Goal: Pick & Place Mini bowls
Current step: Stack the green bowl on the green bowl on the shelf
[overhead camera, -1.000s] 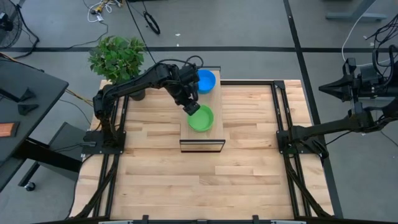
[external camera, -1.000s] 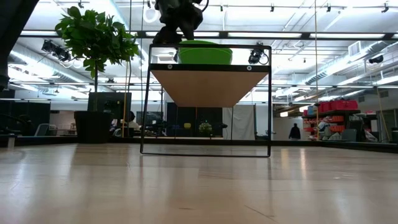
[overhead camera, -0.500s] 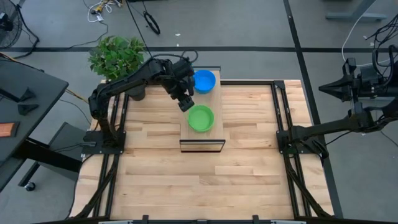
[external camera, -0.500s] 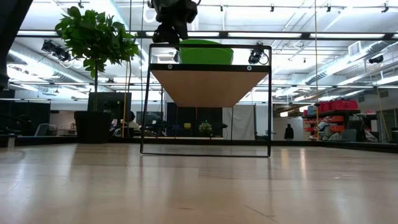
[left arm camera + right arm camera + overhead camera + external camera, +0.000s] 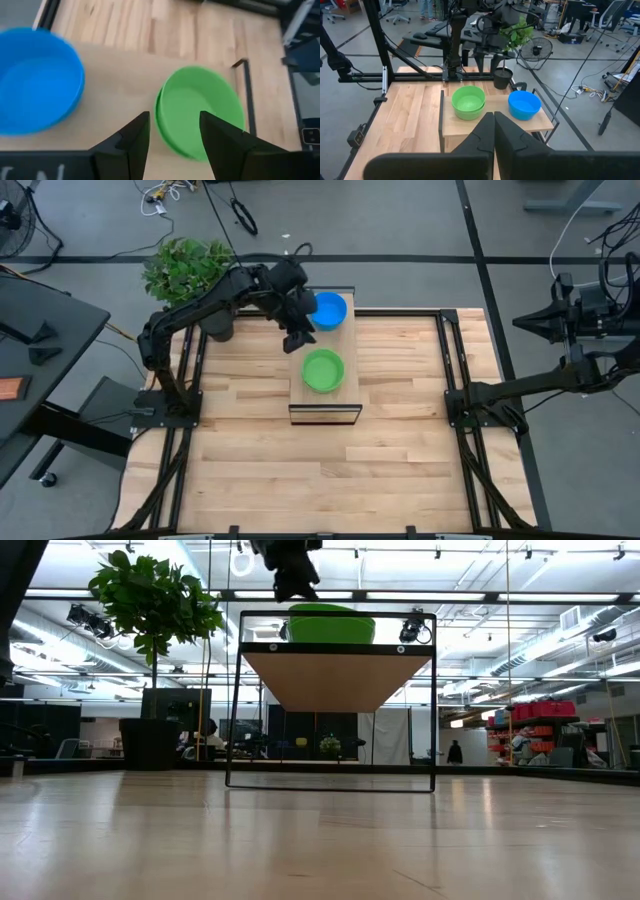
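A raised wooden shelf (image 5: pixel 303 393) on a black wire frame stands at the table's far middle. On it rest green mini bowls (image 5: pixel 323 370), nested one in another (image 5: pixel 468 102), with a blue mini bowl (image 5: pixel 329 310) beyond them toward the far edge. My left gripper (image 5: pixel 299 342) hovers open above the shelf's left edge, between the two colours; in the left wrist view its fingers (image 5: pixel 135 137) frame the green rim (image 5: pixel 162 107) without touching it. My right gripper (image 5: pixel 493 120) waits shut beyond the table's right edge.
A leafy plant in a dark pot (image 5: pixel 187 270) stands on the table's far left corner, close behind my left arm. Black frame rails (image 5: pixel 450 360) run along both sides of the table. Bare wooden tabletop (image 5: pixel 320 480) lies on the near side of the shelf.
My left gripper has drawn back from the green bowls' rim, rising and moving toward the table's far left, and its wrist has rolled. The green bowls have stayed where they were on the shelf.
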Robot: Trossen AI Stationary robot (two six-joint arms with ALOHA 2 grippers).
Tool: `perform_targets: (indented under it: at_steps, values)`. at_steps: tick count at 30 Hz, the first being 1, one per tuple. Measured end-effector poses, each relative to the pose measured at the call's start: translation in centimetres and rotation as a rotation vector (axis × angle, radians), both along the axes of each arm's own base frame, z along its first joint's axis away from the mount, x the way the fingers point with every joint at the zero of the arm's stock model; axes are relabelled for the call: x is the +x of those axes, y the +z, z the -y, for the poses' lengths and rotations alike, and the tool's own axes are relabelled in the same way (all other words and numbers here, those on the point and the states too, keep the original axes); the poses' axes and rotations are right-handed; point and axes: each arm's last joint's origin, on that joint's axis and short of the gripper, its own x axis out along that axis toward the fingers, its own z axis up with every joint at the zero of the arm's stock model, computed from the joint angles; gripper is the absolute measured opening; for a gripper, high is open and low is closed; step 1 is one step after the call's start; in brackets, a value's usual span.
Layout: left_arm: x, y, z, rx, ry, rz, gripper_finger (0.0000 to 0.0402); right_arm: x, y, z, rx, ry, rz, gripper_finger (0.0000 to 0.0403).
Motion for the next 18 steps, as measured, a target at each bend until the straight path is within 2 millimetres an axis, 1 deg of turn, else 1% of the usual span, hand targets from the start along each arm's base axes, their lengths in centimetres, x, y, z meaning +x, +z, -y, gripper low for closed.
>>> perform_targets:
  at_steps: [4,7,11,16,18]
  values:
    - [0.41,0.26,0.0,0.007,-0.046,0.058,0.0173,0.0,0.0,0.0,0.0,0.0,0.0,0.0006]
    - [0.53,0.38,0.0,0.002,-0.066,0.083,0.0153,0.0,0.0,0.0,0.0,0.0,0.0,0.0006]
    - [0.54,0.42,0.09,0.012,-0.125,0.103,0.0099,0.0,0.0,0.0,0.0,0.0,0.0,0.0006]
    - [0.56,0.41,0.11,0.025,-0.145,0.108,0.0024,0.0,0.0,0.0,0.0,0.0,0.0,0.0006]
    - [0.59,0.42,0.09,0.026,-0.144,0.11,0.0007,0.0,0.0,0.0,0.0,0.0,0.0,0.0006]
